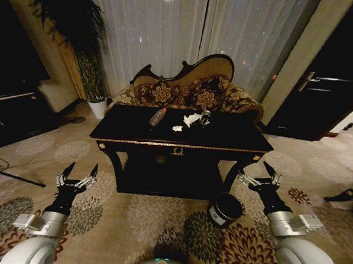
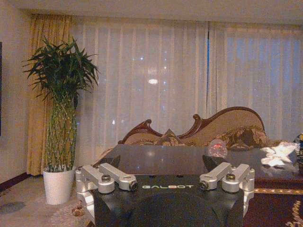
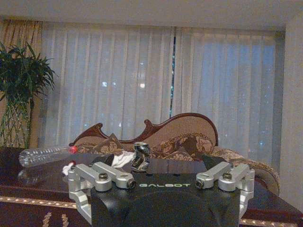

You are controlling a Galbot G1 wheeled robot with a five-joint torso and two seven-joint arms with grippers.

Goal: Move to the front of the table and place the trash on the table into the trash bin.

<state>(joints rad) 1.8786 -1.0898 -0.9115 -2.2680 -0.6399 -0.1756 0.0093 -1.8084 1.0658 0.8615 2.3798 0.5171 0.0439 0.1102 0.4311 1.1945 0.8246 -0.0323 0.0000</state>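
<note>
Trash is all sitting on the tabletop [image 1: 235,138] right now, nothing picked up yet. Bottle [image 1: 158,117] is lying on its side toward the left, paper scraps [image 1: 191,119] are bunched near the middle with one smaller bit [image 1: 177,128] closer to the front edge, and the can [image 1: 205,117] stands just right of the paper. Bin [image 1: 225,209] is on the carpet in front of the table's right leg, standing upright so you can see down into the opening, and it looks empty from here.

Both arms are held a bit above tabletop height in front of the table. Left gripper [image 1: 77,176] hovers over the carpet off the left front corner, fingers spread wide, holding nothing. Right gripper [image 1: 260,177] is toward the right front corner, well above the height of the bin, also wide open and empty.

Progress-wise, I'd say the driving part is mostly done, since the robot faces the table fairly square-on, though it looks a bit far back to reach the stuff. All the actual pick-and-drop work is left: bottle, paper, can, none of it in the bin.
</note>
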